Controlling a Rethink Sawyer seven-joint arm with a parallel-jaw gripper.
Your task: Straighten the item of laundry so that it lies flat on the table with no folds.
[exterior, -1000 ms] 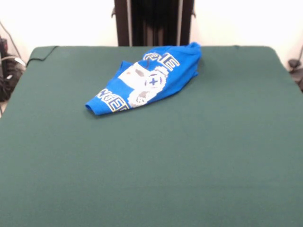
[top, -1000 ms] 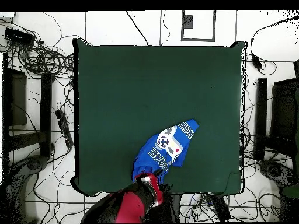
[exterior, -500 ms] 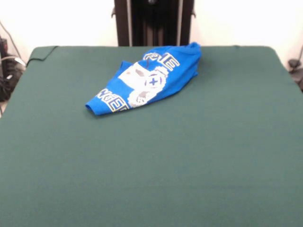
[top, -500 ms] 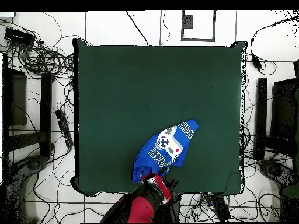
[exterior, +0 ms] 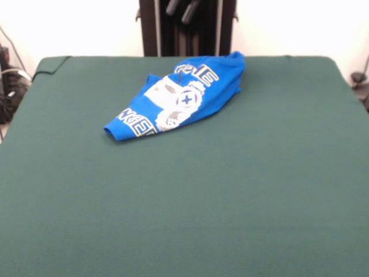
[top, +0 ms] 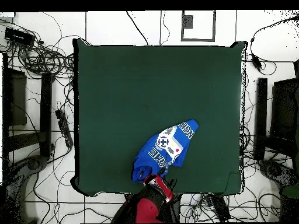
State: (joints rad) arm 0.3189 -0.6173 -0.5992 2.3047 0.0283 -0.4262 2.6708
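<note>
— Table (exterior: 184, 208) first, then shirt?
— Yes. The blue T-shirt (exterior: 179, 98) lies bunched by the far edge, unmoved. The gripper (exterior: 183, 8) has just dipped into view above it; its fingers look spread, holding nothing.
— Meaning?
— Probably a first grab; folds remain.

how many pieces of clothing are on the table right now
1. A single blue t-shirt lies crumpled on the green table, near the edge closest to the robot. It is bunched and folded over itself, so nothing else seems hidden beneath it.
</note>
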